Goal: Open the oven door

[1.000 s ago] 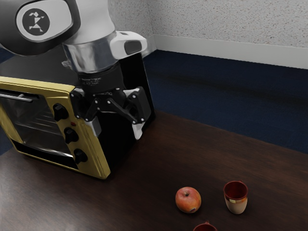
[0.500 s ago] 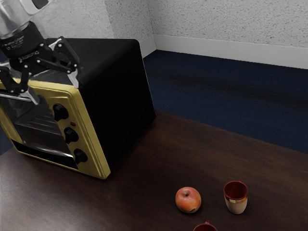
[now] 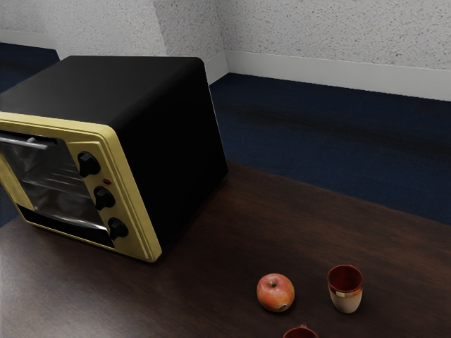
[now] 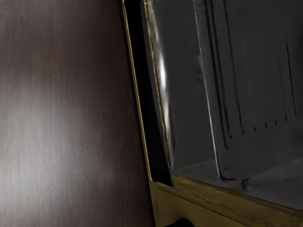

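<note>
Toaster oven door (image 3: 65, 201) looks shut, set in the gold-coloured front of the black toaster oven (image 3: 173, 141), at the exterior view's left on the dark wooden worktop (image 3: 211, 303). I judge the step in hand to be reaching the door's bar handle (image 3: 21, 144); next I should line up with it, take hold, then draw outward and, since it sits along the top edge, probably down. Whether my end effector is clenched or released, I cannot tell. The exterior view adds the oven's casing, that handle, a red-and-cream mug (image 3: 346, 290) and, just beside it, an apple (image 3: 275, 293). My wrist view gives a close look through the glass at the rack (image 4: 218, 85), with part of one black control knob (image 4: 182, 222) nearby.
</note>
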